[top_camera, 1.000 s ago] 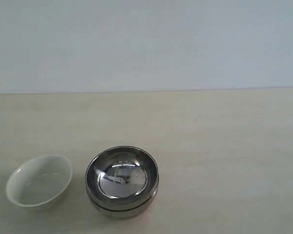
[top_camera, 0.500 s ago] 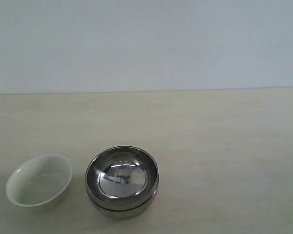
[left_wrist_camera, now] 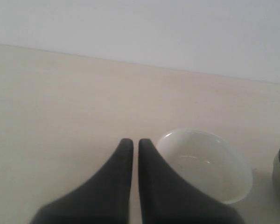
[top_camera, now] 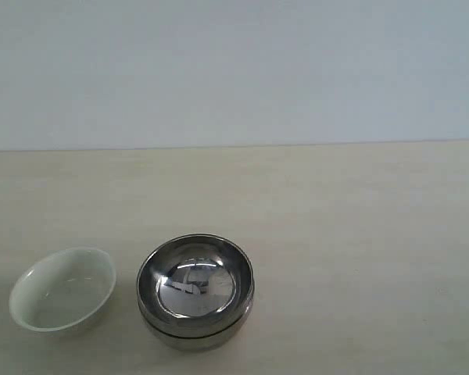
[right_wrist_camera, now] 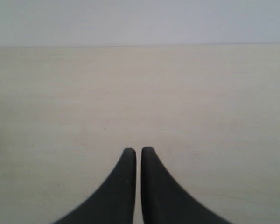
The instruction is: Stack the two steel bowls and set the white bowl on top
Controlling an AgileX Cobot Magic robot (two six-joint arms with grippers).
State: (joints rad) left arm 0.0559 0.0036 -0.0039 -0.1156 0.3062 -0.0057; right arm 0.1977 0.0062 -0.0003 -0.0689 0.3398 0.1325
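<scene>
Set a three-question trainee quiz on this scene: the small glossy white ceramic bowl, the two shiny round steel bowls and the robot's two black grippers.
1. True or false: the small glossy white ceramic bowl sits on top of the two shiny round steel bowls.
2. Pick one: the steel bowls are A) side by side, B) nested one inside the other, C) upside down.
3. Fill the gap: the left gripper and the right gripper are both ____, holding nothing.
Key: 1 false, it stands beside them on the pale table. 2 B. 3 shut.
</scene>
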